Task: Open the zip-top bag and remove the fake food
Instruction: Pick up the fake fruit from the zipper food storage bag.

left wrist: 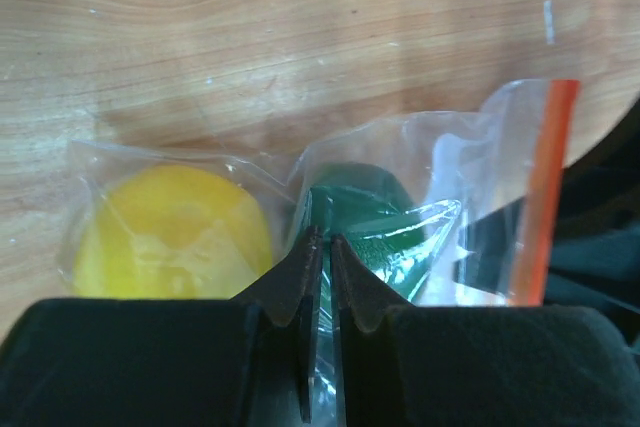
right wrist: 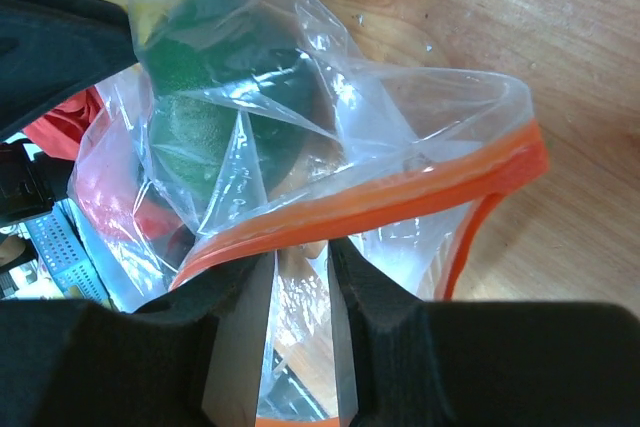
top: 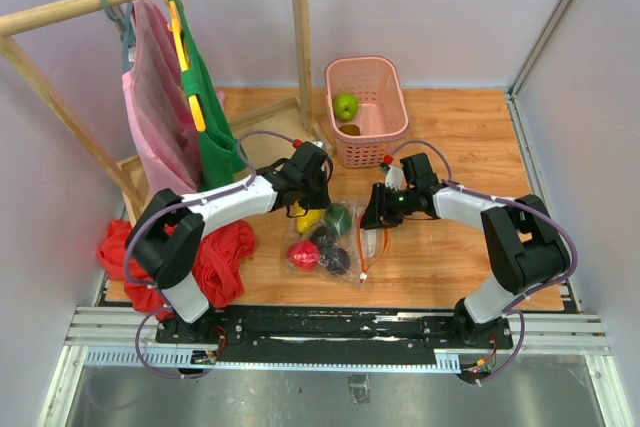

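Observation:
The zip-top bag (top: 345,247) lies on the wooden table between my arms, its orange-red zip strip (top: 362,255) on the right side. The fake food inside shows as a yellow piece (top: 308,219), a dark green piece (top: 339,216), a red piece (top: 302,255) and dark purple pieces (top: 335,261). My left gripper (left wrist: 322,239) is shut on a fold of the bag's plastic, between the yellow piece (left wrist: 170,232) and the dark green piece (left wrist: 365,209). My right gripper (right wrist: 303,247) is at the bag's mouth. Its jaws stand a narrow gap apart, with film between them and the zip strip (right wrist: 400,197) across the tips. The mouth gapes open.
A pink basket (top: 385,142) behind the bag holds a green apple (top: 345,105). A wooden rack (top: 300,37) with a pink garment (top: 155,107) and a green garment (top: 212,117) stands at the back left. A red cloth heap (top: 215,257) lies at the near left.

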Tool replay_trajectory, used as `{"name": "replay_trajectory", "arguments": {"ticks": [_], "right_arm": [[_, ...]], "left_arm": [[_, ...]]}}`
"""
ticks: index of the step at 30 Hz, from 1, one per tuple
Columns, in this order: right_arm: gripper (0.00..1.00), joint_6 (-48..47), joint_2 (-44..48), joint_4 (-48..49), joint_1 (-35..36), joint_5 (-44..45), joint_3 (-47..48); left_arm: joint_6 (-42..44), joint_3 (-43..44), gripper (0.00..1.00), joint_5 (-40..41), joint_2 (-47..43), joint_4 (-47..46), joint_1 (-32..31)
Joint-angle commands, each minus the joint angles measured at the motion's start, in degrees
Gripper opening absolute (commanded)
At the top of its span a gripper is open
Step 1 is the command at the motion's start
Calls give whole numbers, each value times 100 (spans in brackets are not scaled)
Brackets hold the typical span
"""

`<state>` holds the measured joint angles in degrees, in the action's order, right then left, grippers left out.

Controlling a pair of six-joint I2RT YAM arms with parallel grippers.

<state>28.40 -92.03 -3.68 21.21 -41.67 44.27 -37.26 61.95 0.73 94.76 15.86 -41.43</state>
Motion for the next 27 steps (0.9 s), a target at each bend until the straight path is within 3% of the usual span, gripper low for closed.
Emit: {"name": "replay_trajectory", "arguments": {"ticks": [1,14,27], "right_arm": [[29,-118,-10,52,-32,93,-49],[30,73,-202,373,4,-380,86],[45,261,-139,657,95,-627,41]], "left_arm": [[353,241,12,294,228,289,-32],[311,-21,14,-159,361,246,-183],[333,230,16,-286,535,242,-459]]}}
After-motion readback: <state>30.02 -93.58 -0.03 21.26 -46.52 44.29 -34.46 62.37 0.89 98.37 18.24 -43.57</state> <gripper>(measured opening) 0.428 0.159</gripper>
